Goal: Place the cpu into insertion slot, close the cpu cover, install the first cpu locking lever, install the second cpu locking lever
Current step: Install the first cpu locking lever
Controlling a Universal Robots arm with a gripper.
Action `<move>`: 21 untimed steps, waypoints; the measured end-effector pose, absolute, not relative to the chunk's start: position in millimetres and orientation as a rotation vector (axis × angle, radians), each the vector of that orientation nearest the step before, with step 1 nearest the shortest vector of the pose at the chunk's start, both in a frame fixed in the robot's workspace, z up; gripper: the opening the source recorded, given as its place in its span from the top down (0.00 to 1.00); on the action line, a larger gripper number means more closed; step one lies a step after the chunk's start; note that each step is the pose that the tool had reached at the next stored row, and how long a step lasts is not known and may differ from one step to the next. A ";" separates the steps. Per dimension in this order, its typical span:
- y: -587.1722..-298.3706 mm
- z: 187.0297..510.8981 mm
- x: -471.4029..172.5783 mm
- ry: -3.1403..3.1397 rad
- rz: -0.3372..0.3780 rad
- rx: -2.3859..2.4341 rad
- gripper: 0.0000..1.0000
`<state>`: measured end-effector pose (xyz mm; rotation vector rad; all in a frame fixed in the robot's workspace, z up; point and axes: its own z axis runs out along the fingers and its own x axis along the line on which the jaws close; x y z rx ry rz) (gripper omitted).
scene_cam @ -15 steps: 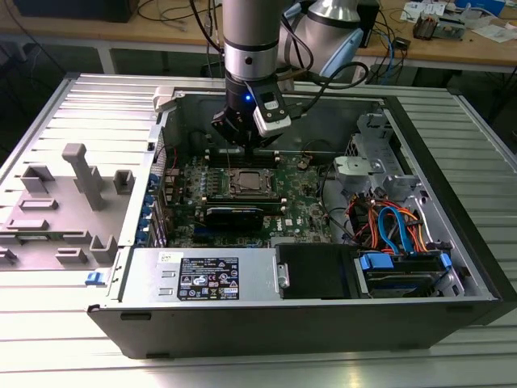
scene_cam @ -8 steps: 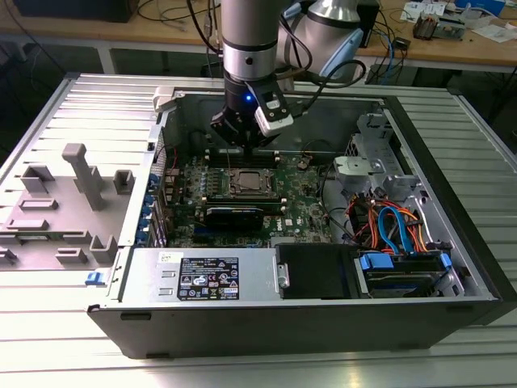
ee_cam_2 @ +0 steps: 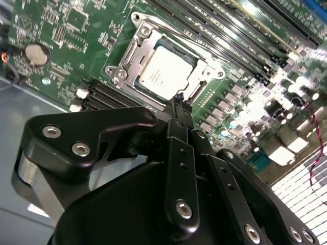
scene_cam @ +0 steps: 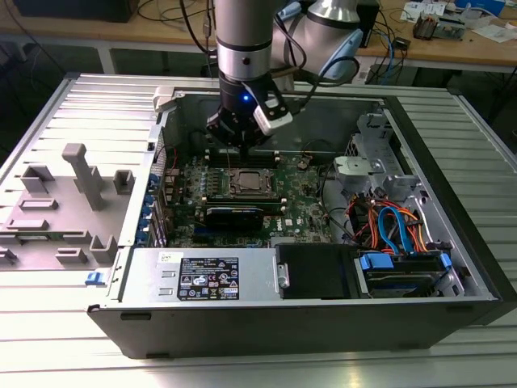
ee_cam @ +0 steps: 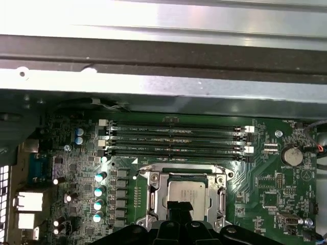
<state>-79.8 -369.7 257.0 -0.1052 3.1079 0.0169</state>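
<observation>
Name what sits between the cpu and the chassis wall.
In the first wrist view, long memory slots lie between the cpu and the chassis wall.

The arm [scene_cam: 242,32] is held nearly upright in the exterior view, with its silver wrist segment [scene_cam: 244,61] pointed straight down. It ends in the black gripper [scene_cam: 235,142], where a small blue light [scene_cam: 245,99] is lit. A grey joint [scene_cam: 327,36] is folded behind it, toward the exterior view's right. In the second wrist view the fingers [ee_cam_2: 179,148] are pressed together into one narrow tip, and nothing is held between them. The same joined tip is seen in the first wrist view.
</observation>
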 end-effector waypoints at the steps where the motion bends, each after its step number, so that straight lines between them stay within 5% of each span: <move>1: -369.7 257.0 -79.8 3.108 0.017 -0.113 0.89; 21: -369.6 256.7 -87.0 3.105 0.020 -0.169 0.89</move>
